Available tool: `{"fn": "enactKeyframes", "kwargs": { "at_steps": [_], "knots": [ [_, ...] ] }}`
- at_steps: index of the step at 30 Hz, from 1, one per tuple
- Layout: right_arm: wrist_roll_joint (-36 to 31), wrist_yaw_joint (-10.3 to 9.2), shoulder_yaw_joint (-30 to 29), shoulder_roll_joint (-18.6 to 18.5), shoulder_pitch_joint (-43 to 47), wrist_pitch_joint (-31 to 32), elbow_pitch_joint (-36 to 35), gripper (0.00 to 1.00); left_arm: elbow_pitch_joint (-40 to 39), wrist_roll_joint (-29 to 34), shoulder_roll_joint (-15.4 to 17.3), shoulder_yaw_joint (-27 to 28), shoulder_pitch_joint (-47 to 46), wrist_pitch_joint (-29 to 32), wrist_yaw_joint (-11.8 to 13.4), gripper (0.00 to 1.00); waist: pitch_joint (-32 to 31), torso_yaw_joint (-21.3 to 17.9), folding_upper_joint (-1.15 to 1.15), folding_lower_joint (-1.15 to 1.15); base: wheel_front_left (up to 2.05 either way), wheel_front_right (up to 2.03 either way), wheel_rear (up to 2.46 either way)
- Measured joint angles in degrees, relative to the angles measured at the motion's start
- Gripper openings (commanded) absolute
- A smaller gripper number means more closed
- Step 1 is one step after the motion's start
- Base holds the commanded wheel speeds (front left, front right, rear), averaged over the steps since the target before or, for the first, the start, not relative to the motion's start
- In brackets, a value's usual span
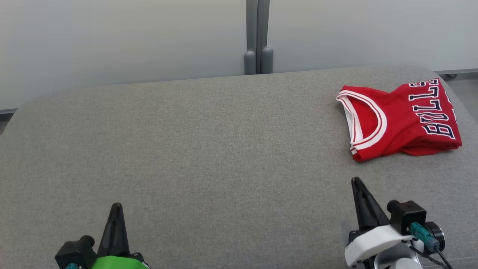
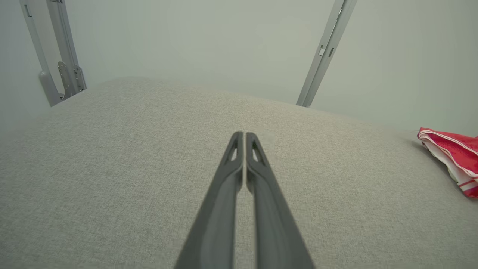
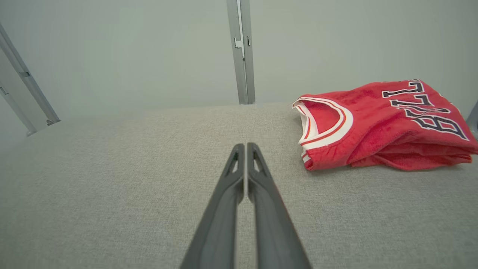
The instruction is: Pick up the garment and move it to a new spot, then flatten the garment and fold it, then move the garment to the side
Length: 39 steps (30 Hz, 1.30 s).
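And there's the red jersey [image 1: 403,123], up in the upper right of the head view, out by the far right edge of the grey padded table [image 1: 209,149]. It lies in a compact stack, white-trimmed opening turned toward the middle and lettering toward the edge. By the look of it, it's already folded and parked to the side, which leaves the middle of the table bare. The left claw [image 1: 116,207] rests at the lower left, well apart from the cloth, its two dark fingers pressed together on nothing. The right claw [image 1: 357,184] sits at the lower right, near the jersey's closest edge but not touching, also pinched together and empty. Both point up the frame, a pulled-back posture, likely because nothing needs gripping. The lower layers bulge slightly along the near edge, so the fold looks a little loose.
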Motion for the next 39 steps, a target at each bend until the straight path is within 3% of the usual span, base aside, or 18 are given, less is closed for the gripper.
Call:
{"fn": "enactKeyframes", "kwargs": {
  "at_steps": [13, 39],
  "knots": [
    [5.1, 1.08, 0.1, 0.7, 1.9, 0.0, -0.2, 0.00, 1.0, -5.3, -0.1, -0.3, 0.7, 0.5, -0.8, 0.00, 0.3, 0.1, 0.00, 0.00, 0.00, 0.00, 0.00],
    [27.8, 3.14, -5.6, 0.9, 1.3, 4.3, -0.4, 0.00, 1.8, -23.9, 0.1, 2.1, -0.5, 5.1, -3.4, 0.00, 0.8, 0.3, 0.00, 0.00, 0.00, 0.00, 0.00]
  ]
}}
